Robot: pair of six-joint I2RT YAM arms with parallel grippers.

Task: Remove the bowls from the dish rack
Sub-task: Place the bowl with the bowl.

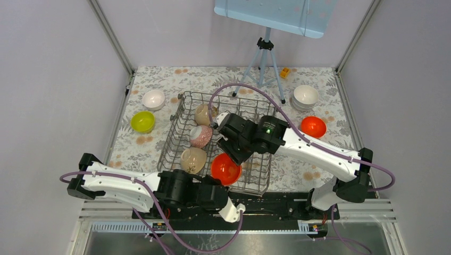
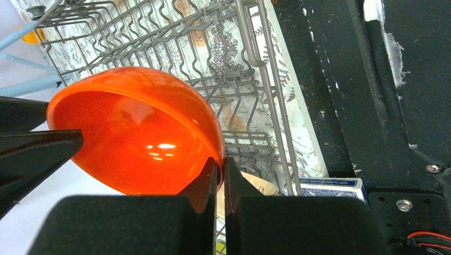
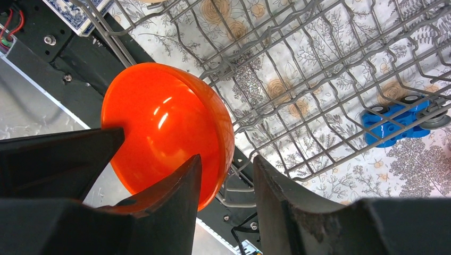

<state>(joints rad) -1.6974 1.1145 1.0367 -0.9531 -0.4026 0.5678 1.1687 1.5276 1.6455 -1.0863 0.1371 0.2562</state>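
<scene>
Left wrist view: my left end effector (image 2: 220, 170) pinches the rim of the glossy orange-red round bowl (image 2: 138, 138), held above the near-right of the grey wire dish rack (image 1: 255, 109); the right end effector (image 3: 226, 159) straddles that rim unclenched, so I'd close it on the rim to take the bowl.

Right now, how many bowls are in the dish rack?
3: a beige bowl at the far end, a speckled pink bowl mid-rack, a second beige bowl nearer; the orange-red bowl is held above the rack. The right arm may hide more.

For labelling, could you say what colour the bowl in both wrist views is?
Orange-red bowl; right wrist view.
</scene>
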